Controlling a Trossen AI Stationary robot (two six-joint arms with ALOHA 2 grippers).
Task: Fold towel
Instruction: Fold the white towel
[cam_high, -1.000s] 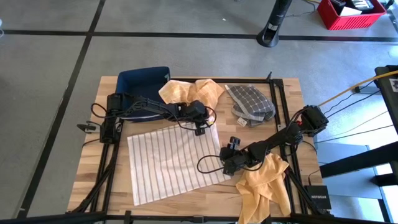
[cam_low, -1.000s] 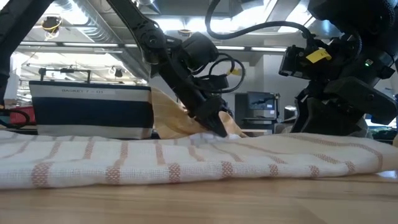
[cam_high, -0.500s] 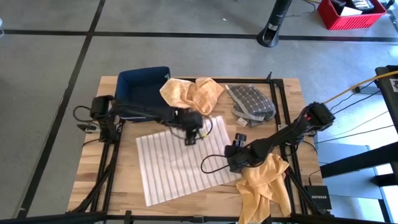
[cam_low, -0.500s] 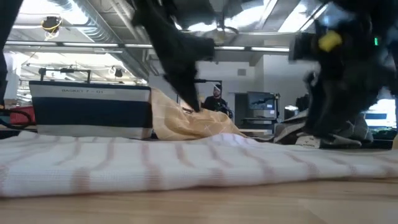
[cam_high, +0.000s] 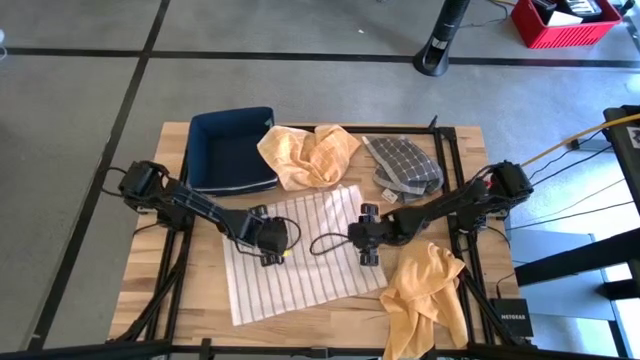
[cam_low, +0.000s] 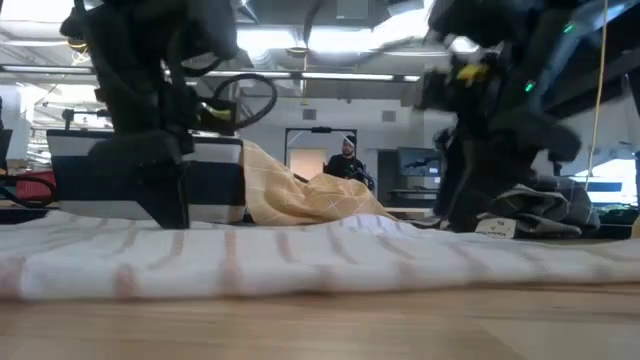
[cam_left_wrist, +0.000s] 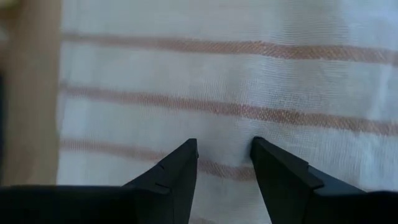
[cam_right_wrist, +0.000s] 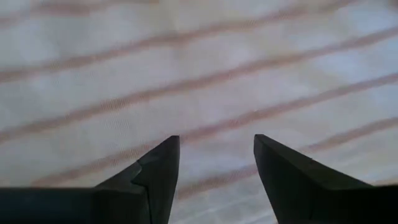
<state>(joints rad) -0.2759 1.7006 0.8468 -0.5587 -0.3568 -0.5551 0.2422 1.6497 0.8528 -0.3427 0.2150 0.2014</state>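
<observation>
Striped towel (cam_high: 300, 252) lies flat mid-desk (cam_high: 180, 300), toward the front edge, unfolded. Step in hand looks like setting up a grasp: left tool (cam_high: 268, 243) over the towel's left part, right tool (cam_high: 366, 240) at its right edge, both with jaws apart, nothing held. Next likely needs both to pinch an edge or corners. Wrist views show the jaw gaps over the cloth; low view hides them, high view gives layout.

White striped towel (cam_high: 300, 255) lies spread, seemingly flat, mid-table.
</observation>
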